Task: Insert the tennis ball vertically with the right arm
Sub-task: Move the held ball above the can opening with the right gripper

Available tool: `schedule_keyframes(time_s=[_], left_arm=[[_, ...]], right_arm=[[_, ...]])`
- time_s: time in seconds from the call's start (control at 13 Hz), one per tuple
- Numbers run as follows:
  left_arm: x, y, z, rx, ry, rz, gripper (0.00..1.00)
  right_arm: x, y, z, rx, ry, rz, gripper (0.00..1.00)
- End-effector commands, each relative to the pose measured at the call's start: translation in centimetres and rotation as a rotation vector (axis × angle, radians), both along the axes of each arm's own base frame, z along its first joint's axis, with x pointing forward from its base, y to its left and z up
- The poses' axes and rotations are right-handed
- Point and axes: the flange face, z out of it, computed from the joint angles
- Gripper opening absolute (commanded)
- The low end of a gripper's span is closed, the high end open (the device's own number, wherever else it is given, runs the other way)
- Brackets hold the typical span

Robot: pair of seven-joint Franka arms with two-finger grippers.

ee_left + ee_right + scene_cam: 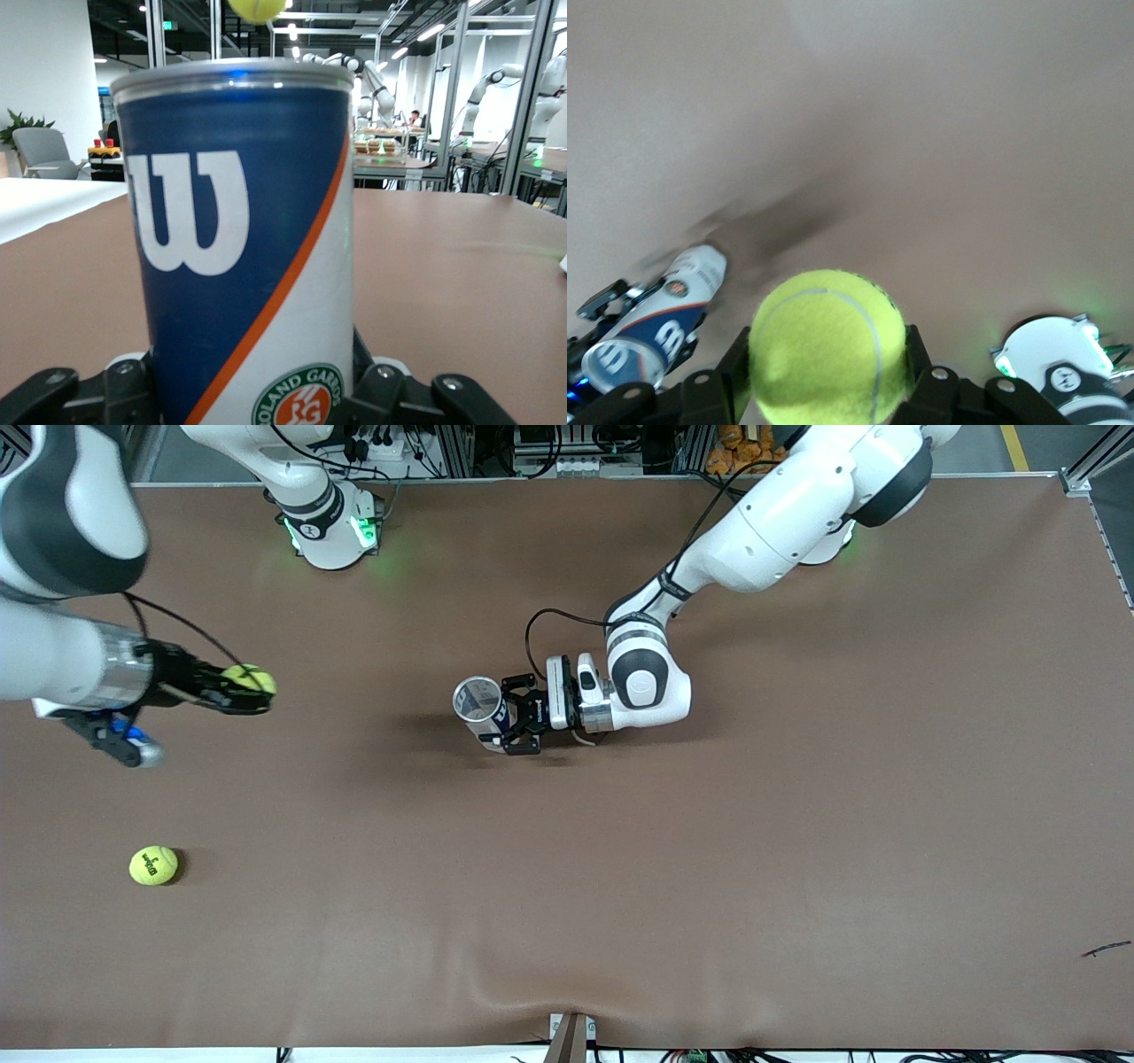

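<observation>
**Ball held aloft by right gripper; can held upright by left gripper**

The right gripper is clamped on a tennis ball, which sits between its fingers and fills the gap between them. Gripper and ball are in the air over the brown table at the right arm's end, well apart from the can.

The left gripper is closed on the blue-and-white ball can, which is held upright just above the table near its middle, open mouth upward.

A second tennis ball rests on the table, nearer the front camera than the can and toward the right arm's end.
</observation>
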Motion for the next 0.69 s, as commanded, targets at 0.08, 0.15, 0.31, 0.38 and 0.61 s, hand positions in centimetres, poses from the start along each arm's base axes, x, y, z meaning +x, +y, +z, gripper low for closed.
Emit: schedule_keyframes(time_s=[0.08,0.15,0.31,0.38,0.61], left_arm=[[-0.5,-1.7,-1.8,-0.017,-0.071,0.043,0.71],[-0.4,-1.6,-2.0,-0.018,-0.074,0.041,0.71],[-0.2,-1.3,-2.5,-0.038,-0.079,0.038,0.71],[-0.5,-1.5,-3.2,-0.066,-0.073,0.03,0.71],[-0.6,-1.2,-4.1,-0.068,-0.079,0.026,0.71]], right_arm=[[-1.1,6.6,0.6,-0.033,-0.008,-0.051,0.67],[-1.8,9.7,0.3,-0.054,-0.005,-0.069,0.67],[-3.4,16.4,-0.2,-0.089,-0.032,-0.132,0.67],[-4.1,18.9,-1.1,-0.103,-0.041,-0.155,0.67],[-5.5,24.0,-3.9,-0.154,-0.048,-0.199,0.67]])
